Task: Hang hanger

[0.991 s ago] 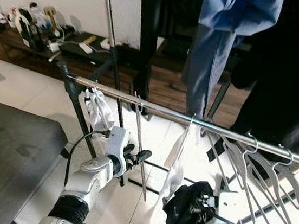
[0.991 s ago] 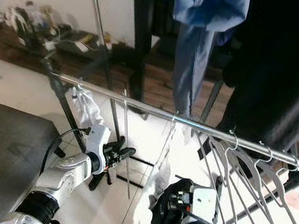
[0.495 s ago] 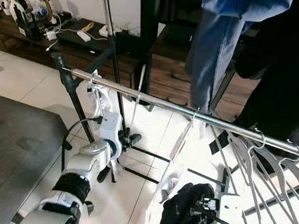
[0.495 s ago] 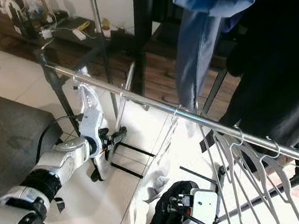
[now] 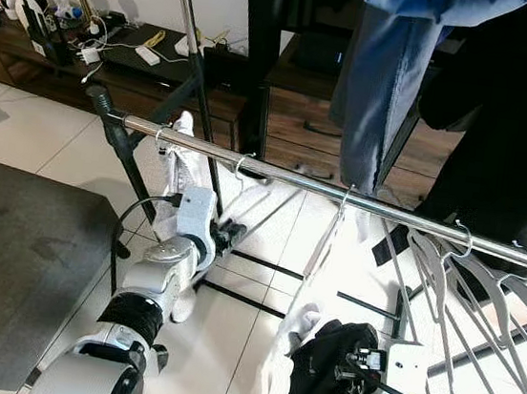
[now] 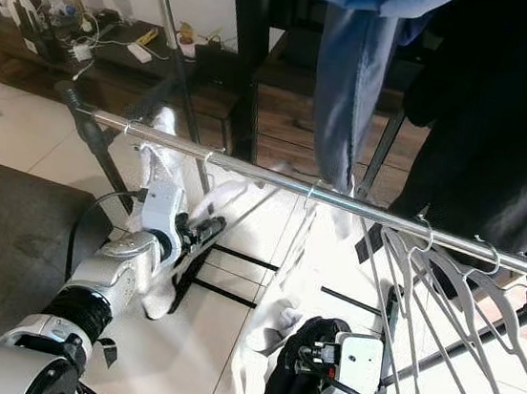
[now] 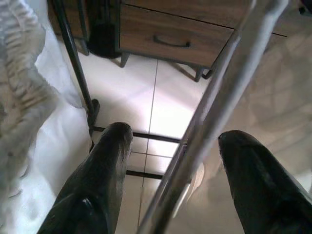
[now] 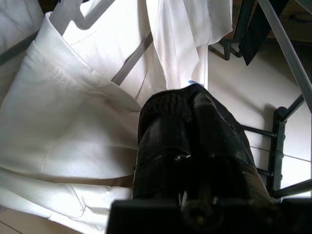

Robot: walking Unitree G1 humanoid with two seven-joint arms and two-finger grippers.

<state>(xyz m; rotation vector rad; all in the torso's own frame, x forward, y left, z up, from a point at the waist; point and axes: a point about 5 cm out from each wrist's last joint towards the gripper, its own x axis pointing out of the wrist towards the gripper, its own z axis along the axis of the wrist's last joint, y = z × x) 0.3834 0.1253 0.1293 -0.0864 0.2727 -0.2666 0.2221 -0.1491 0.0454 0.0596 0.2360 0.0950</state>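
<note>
A chrome rail [image 5: 387, 210] runs across in front of me. A bare metal hanger [image 5: 255, 206] hooks over it and slants down to my left gripper [image 5: 228, 234]. In the left wrist view its two black fingers [image 7: 97, 185] stand open with the hanger's metal bar [image 7: 214, 107] running between them, untouched. A white garment [image 5: 179, 163] hangs on the rail just left of it. My right gripper [image 5: 345, 378] is low, wrapped in black knit cloth [image 8: 190, 131], beside a white garment [image 8: 73, 122] on another hanger [image 5: 332, 229].
Several empty hangers [image 5: 470, 280] crowd the rail's right end. Blue jeans [image 5: 384, 77] and black clothes [image 5: 513, 122] hang behind. The rack's black legs [image 5: 132, 171] stand on white tiles. A dark grey surface [image 5: 5, 261] lies at left, a wooden cabinet [image 5: 301, 130] behind.
The hanger at my left gripper hung straight down; now it slants from the rail to the gripper. The left arm has drawn in. The camera has shifted too.
</note>
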